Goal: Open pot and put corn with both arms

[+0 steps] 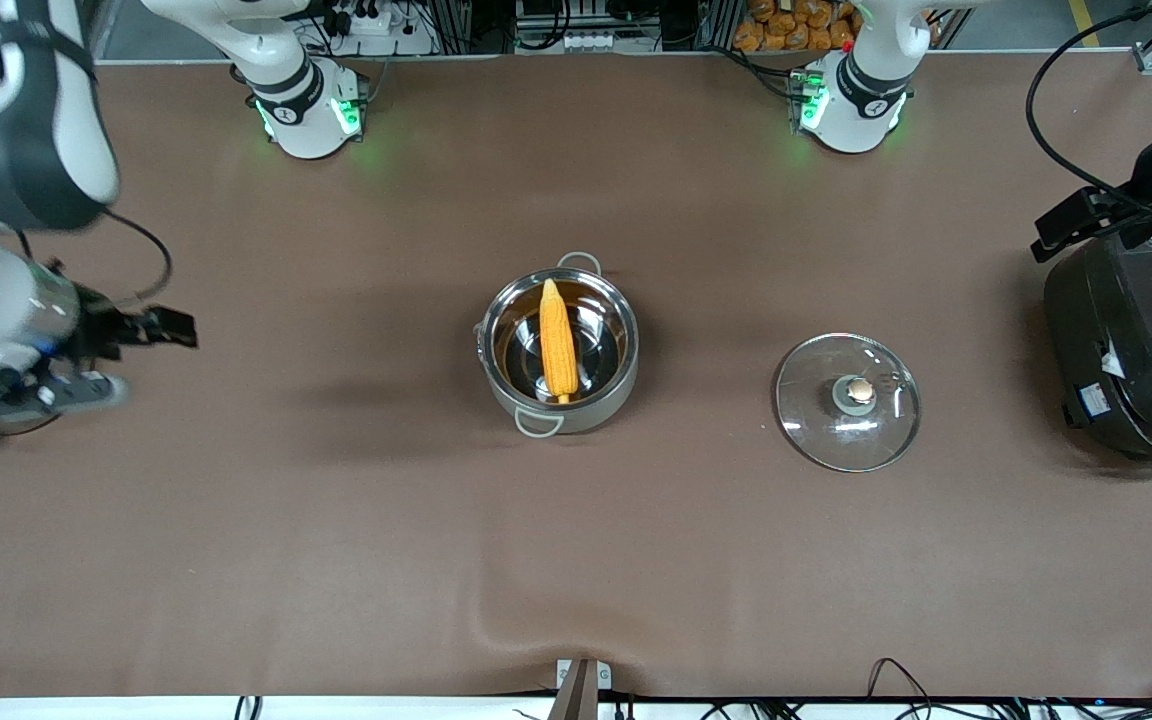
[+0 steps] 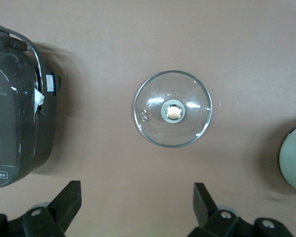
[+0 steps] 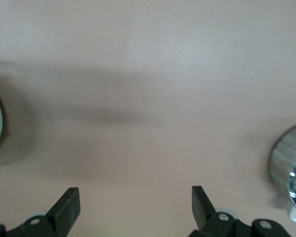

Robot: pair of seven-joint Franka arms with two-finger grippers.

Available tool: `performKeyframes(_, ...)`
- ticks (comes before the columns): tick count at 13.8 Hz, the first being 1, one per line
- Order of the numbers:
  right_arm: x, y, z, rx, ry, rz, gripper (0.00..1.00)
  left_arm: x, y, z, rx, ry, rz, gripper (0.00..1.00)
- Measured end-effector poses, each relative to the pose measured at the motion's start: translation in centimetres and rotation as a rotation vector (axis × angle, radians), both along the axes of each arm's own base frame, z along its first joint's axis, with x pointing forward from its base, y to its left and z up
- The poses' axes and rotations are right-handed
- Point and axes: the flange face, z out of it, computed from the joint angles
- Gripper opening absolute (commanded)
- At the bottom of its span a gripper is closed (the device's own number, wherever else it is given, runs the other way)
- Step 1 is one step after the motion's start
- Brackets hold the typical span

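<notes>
Corn (image 1: 558,341) in pot (image 1: 558,345) front-view only; lid (image 2: 172,109) off

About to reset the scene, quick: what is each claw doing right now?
Left claw: open, empty, above the bare brown table near the clear glass lid.
Right claw: open, empty, above bare table.

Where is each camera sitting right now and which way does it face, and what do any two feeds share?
Front view: high across the table, facing both bases; shows pot holding corn, right gripper open.
Left wrist view: on the left wrist, looking down at lid and black cooker; left gripper fingertips open.
Right wrist view: on the right wrist, looking down at bare table; its fingertips frame the table.
Shared: lid and cooker appear in front and left wrist views.
</notes>
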Motion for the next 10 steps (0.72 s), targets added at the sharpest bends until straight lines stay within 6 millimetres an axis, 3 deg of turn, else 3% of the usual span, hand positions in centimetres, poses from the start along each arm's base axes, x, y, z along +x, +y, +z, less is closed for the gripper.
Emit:
performKeyframes(4,-3.2,-2.3,5.6,0.000,-0.051,-0.039,1.00,-0.6,-1.3,0.2,0.002,0.017,-0.031,1.00)
performKeyframes(10,-5.3,-2.6,8.0,0.002,-0.045,-0.044,1.00,-0.7,-1.2,0.7,0.002,0.010,-0.062,1.00)
